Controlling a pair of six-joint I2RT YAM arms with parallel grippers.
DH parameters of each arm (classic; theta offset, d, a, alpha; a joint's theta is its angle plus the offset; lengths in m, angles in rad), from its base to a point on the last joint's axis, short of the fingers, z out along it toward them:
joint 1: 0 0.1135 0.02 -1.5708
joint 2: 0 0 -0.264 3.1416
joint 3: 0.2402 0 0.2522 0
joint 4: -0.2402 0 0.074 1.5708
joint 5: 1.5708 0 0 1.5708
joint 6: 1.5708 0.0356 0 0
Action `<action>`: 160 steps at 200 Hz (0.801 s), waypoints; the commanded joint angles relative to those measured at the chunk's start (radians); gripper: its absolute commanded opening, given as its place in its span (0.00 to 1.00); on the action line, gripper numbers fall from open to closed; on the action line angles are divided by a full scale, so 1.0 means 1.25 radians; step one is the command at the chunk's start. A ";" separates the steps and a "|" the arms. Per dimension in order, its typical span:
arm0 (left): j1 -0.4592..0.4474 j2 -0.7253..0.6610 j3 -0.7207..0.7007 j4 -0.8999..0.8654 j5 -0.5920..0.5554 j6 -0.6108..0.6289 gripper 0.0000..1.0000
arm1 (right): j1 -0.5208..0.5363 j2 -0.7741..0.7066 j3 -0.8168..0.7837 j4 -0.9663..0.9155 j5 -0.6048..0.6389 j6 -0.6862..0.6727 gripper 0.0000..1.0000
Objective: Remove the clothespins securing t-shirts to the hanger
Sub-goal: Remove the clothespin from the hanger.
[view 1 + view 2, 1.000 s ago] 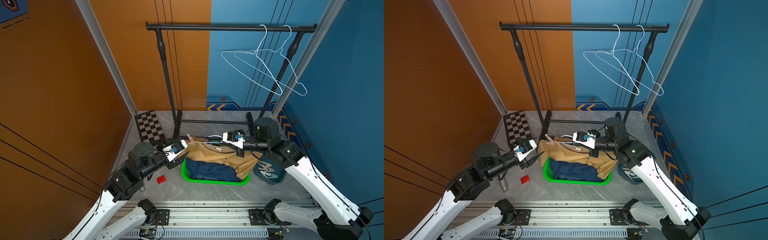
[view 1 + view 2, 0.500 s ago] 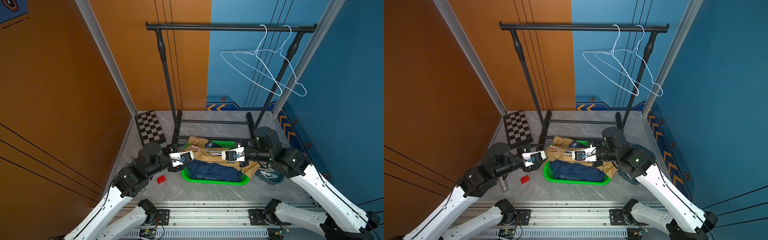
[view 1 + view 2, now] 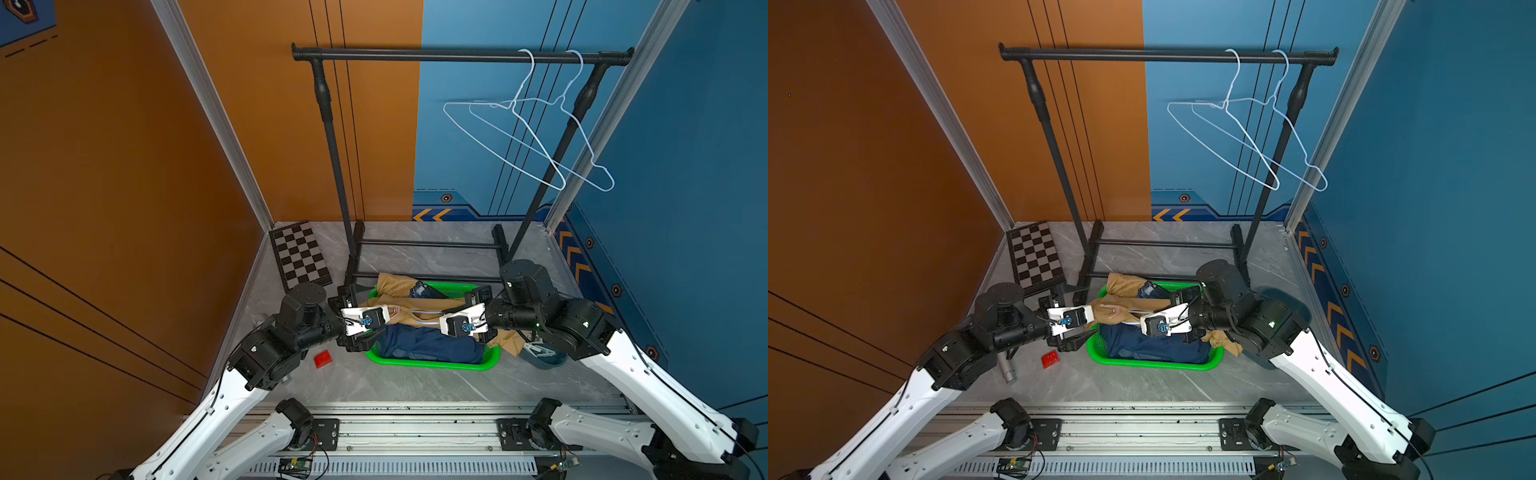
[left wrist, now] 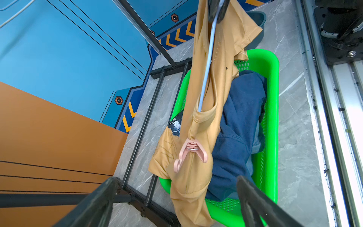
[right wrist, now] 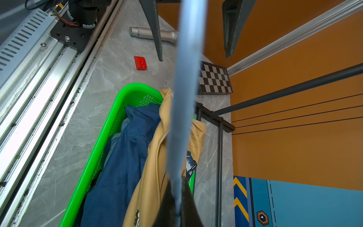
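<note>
A pink clothespin (image 4: 190,151) is clipped on the tan-yellow t-shirt (image 4: 212,82), which hangs from a pale blue wire hanger (image 4: 206,74) above a green basket (image 3: 424,365). My left gripper (image 4: 176,177) is open wide, its fingers either side of the shirt just short of the clothespin, which shows in both top views (image 3: 395,311) (image 3: 1113,309). My right gripper (image 5: 177,188) is shut on the hanger wire (image 5: 182,98). A dark navy t-shirt (image 3: 428,343) lies in the basket. In a top view the grippers (image 3: 376,318) (image 3: 432,322) face each other over the basket.
A black garment rack (image 3: 457,54) carries two bare white hangers (image 3: 536,137). On the floor are a chessboard (image 3: 299,253), a red brick (image 3: 323,358), a silver torch (image 3: 1007,370) and a dark bowl (image 3: 540,357) beside the basket's right end.
Both arms have come down, lowering the hanger and yellow shirt over the basket. The left gripper's jaws have spread wider.
</note>
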 commanded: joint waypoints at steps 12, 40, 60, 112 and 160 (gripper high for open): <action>0.016 0.017 0.012 -0.039 0.059 0.015 0.99 | 0.008 0.001 0.002 -0.035 -0.003 -0.051 0.00; 0.025 0.041 0.021 -0.056 0.081 0.024 1.00 | 0.017 0.005 0.017 -0.044 -0.001 -0.052 0.00; 0.029 0.058 0.027 -0.056 0.094 0.026 0.99 | 0.020 0.007 0.025 -0.048 0.003 -0.055 0.00; 0.034 0.110 0.026 -0.054 0.127 0.036 0.92 | 0.033 0.019 0.041 -0.049 0.002 -0.050 0.00; 0.034 0.152 0.023 -0.053 0.163 0.029 0.80 | 0.040 0.029 0.057 -0.050 0.004 -0.045 0.00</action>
